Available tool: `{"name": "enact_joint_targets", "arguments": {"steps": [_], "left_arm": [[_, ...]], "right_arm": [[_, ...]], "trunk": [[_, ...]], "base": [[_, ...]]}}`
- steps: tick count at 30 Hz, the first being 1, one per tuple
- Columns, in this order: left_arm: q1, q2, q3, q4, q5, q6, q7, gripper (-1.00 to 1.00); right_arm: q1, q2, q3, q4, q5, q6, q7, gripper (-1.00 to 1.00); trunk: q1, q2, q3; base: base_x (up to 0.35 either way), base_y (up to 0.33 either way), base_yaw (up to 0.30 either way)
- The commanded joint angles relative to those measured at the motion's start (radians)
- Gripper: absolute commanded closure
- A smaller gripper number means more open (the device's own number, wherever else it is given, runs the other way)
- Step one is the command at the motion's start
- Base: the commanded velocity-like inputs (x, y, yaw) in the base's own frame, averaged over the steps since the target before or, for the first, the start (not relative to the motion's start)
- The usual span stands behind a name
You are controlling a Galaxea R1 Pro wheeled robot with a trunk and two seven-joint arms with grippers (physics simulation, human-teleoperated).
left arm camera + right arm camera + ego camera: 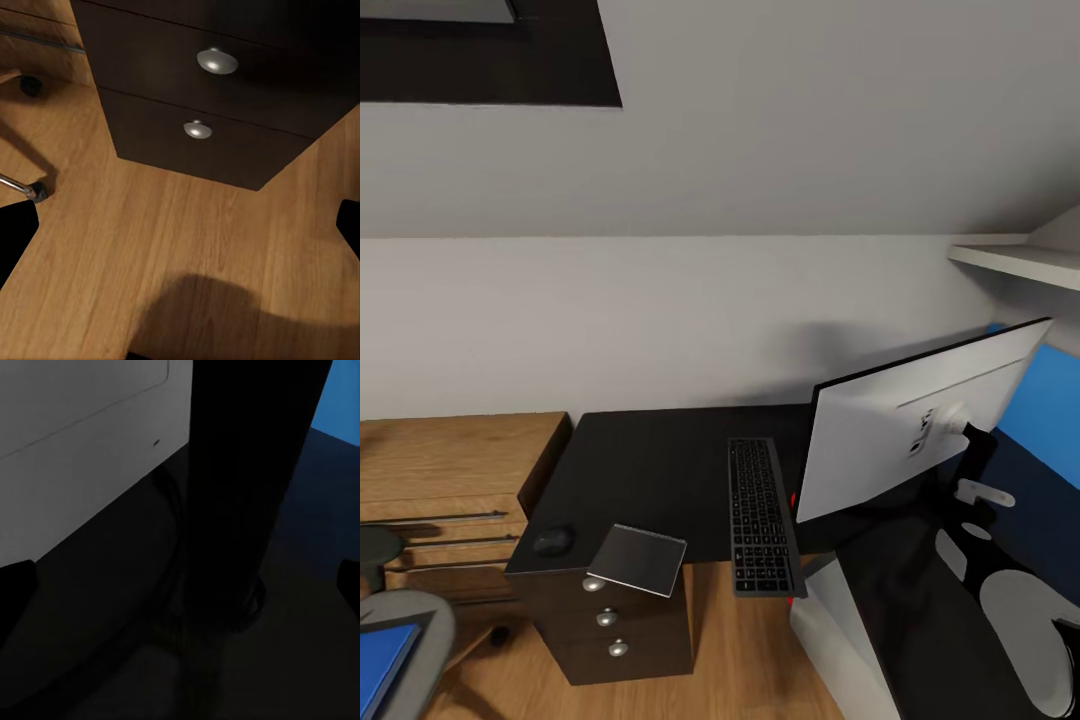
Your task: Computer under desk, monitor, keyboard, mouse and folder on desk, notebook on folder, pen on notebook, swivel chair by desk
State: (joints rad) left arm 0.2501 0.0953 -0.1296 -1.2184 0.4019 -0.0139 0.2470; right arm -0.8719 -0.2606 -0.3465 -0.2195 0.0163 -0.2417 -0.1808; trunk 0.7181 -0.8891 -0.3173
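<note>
The monitor (905, 435) stands on the black desk (650, 470) with its grey back toward me. The keyboard (762, 515) lies left of it, overhanging the front edge. The mouse (553, 541) and the notebook (640, 559) rest at the desk's left corner, the notebook jutting over the drawers. A light grey box with a red light, likely the computer (828, 615), shows under the desk. The folder (382, 665) lies on the swivel chair (420, 640). My right gripper (180, 585) is open at the monitor's stand (247, 472). My left gripper (180, 232) is open over the floor. The pen is out of view.
The drawer unit (225, 112) with round silver knobs stands close ahead of my left gripper. A chrome leg and caster of the chair base (30, 190) sit beside it. A low light-wood counter (450, 470) adjoins the desk's left end. A blue wall panel (1045, 400) and a white shelf (1020, 262) are at right.
</note>
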Motion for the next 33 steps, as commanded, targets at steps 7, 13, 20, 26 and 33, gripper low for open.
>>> {"name": "enact_joint_targets", "arguments": {"steps": [7,13,20,26,33], "left_arm": [[0.000,0.001,-0.003,-0.001,0.009,0.000,0.007,-1.00],[0.000,0.001,-0.004,-0.001,0.009,-0.002,0.004,-1.00],[0.000,0.001,-0.003,-0.001,0.009,-0.001,0.005,-1.00],[0.000,0.001,-0.002,-0.001,0.009,-0.002,0.004,-1.00],[0.000,0.001,-0.002,-0.001,0.009,-0.001,0.004,-1.00]], "right_arm": [[-0.001,-0.002,-0.002,0.000,0.001,-0.004,-0.002,-1.00],[-0.001,-0.003,-0.002,0.002,0.001,-0.004,-0.002,-1.00],[-0.001,-0.003,-0.002,0.003,0.002,-0.004,-0.002,-1.00],[-0.001,-0.004,-0.003,0.003,0.002,-0.004,-0.002,-1.00],[-0.001,-0.010,-0.003,0.005,0.001,-0.003,-0.002,-1.00]], "trunk": [[0.000,-0.001,-0.001],[0.000,-0.001,-0.001],[0.000,-0.001,-0.001],[0.000,-0.001,-0.001],[0.000,-0.001,-0.001]], "base": [[0.001,-0.002,0.000],[0.042,-0.078,0.000],[0.007,-0.009,0.000],[0.089,-0.091,0.000],[0.030,-0.030,0.000]]}}
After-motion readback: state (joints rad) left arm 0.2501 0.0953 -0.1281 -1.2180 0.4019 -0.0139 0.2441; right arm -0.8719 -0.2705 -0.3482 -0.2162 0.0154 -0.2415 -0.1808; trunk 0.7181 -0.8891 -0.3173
